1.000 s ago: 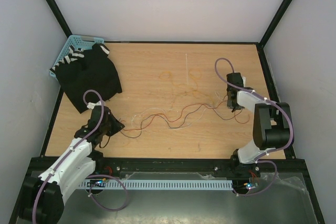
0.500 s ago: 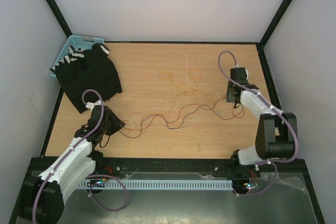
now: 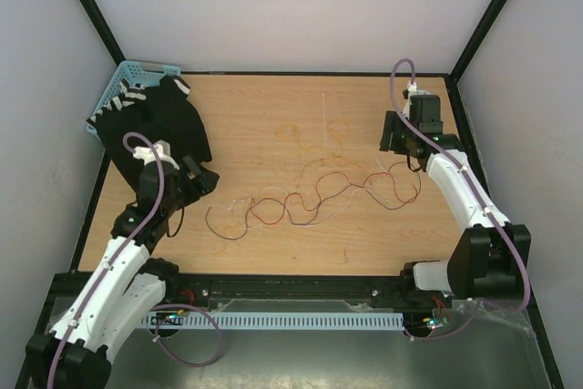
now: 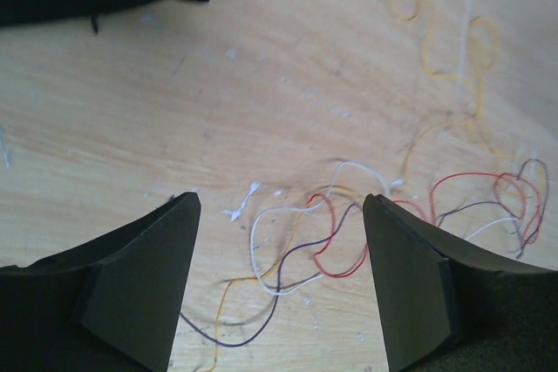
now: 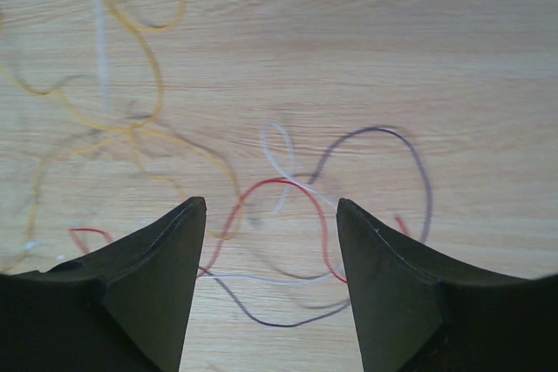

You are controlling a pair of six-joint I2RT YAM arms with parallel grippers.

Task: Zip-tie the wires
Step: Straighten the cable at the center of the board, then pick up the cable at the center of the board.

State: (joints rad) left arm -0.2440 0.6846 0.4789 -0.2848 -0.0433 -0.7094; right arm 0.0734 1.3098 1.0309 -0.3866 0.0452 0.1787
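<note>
Reading both claws as wide open and empty. The left claw (image 4: 279, 206) and right claw (image 5: 270, 205) each hang over strands with nothing between the pads.

The wires (image 3: 301, 199) lie flat on the worktop (image 3: 273, 97), right of the black cloth (image 3: 155, 129). They form a loose curly chain running away from it. The left claw sits just off the cloth's near right corner, over the cloth-side end of the chain. The right claw sits over the end farthest from the cloth. The orange-yellow loops (image 3: 314, 134) lie apart from the red, brown and white ones, level with the cloth's middle.

My take on handling:
- The strands are hair-thin, nearly weightless and springy, so expect them to slip past the pads and curl back once released.
- A single strand gives you little to grip. Pinch where red, brown and white cross, right down at the worktop.
- Take one crossing per claw and draw them together. You'll need a tight bundle before any tie goes on.
- Sweep the yellow strand in first, or it gets left out.

A pale straight strip (image 3: 323, 116) lies right of the cloth, past the yellow loops. It could be the tie, but I can't tell.
</note>
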